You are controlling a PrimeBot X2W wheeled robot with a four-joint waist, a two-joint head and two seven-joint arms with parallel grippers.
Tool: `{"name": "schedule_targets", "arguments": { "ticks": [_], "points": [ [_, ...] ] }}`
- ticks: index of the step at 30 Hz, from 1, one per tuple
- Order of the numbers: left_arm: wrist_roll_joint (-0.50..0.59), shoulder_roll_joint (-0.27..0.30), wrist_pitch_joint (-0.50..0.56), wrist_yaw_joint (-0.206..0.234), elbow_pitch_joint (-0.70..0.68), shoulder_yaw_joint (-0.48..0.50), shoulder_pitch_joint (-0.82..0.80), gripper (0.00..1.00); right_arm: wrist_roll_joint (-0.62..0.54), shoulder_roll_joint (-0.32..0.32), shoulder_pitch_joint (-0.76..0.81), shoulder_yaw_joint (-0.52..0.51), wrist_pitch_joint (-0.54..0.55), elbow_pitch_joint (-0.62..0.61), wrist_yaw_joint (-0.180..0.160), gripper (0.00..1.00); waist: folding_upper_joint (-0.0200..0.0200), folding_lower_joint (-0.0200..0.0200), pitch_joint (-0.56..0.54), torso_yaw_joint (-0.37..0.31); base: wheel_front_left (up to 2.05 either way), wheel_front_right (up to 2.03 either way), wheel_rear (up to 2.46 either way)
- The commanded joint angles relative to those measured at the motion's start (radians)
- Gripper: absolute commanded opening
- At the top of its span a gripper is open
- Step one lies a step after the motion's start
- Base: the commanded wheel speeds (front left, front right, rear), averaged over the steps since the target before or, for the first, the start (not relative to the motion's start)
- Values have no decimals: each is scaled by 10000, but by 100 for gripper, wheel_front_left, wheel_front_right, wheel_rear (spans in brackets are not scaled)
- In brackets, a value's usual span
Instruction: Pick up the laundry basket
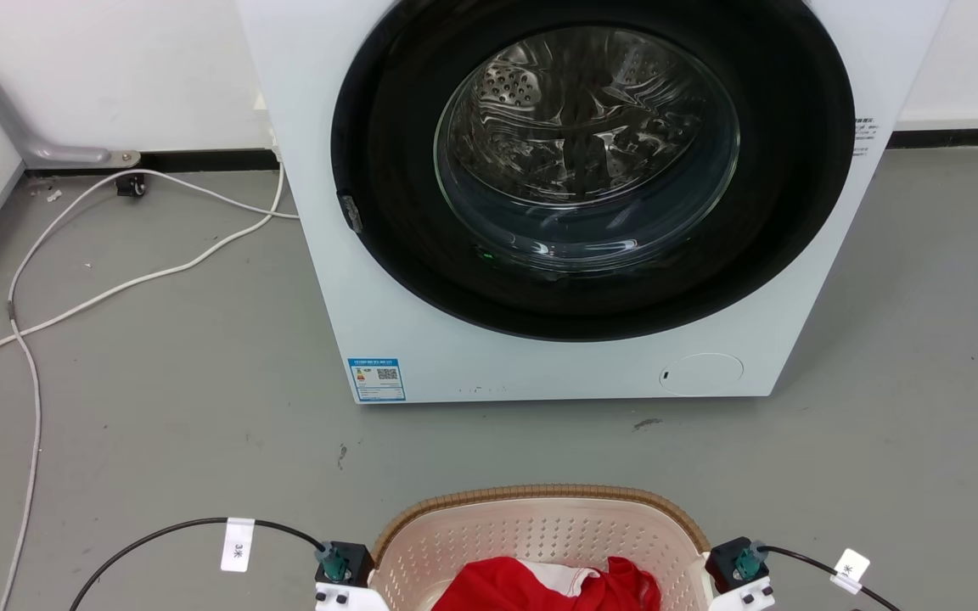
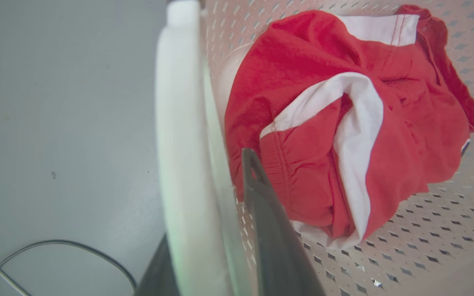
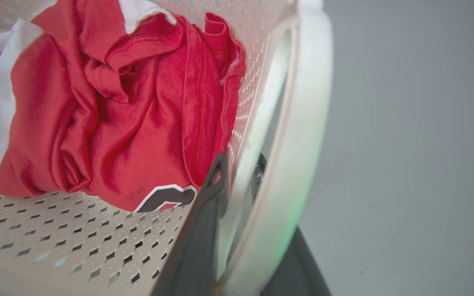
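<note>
The laundry basket point(image 1: 540, 526), cream perforated plastic with a brown woven-look rim, sits at the bottom middle of the head view with red and white clothes point(image 1: 557, 585) inside. My left gripper point(image 2: 204, 205) straddles the basket's white left handle point(image 2: 179, 144), one dark finger point(image 2: 270, 230) inside the wall and the other outside, and is shut on it. My right gripper point(image 3: 241, 164) clamps the white right handle point(image 3: 298, 135) the same way. Both wrists point(image 1: 340, 573) point(image 1: 739, 568) show beside the basket. Whether the basket touches the floor I cannot tell.
A white washing machine point(image 1: 421, 339) with a round dark glass door point(image 1: 591, 153) stands straight ahead on the grey floor point(image 1: 158, 424). White cables point(image 1: 115, 288) trail across the floor at left. Black cables point(image 1: 166, 530) run from my wrists.
</note>
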Motion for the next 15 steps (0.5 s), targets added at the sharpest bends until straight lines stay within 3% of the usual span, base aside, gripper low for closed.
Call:
{"name": "schedule_targets", "arguments": {
  "ticks": [1,15],
  "points": [
    [8,-149,-40,-255,-140,-91,-100,0,14,101,-148,104,-77,-53,49,0,-1,0,6,0,0,0,0],
    [-313,-105,-97,-254,-111,-396,-152,0,354,69,-203,450,-136,-13,49,0,-1,0,77,-40,0,0,0]
  ]
}}
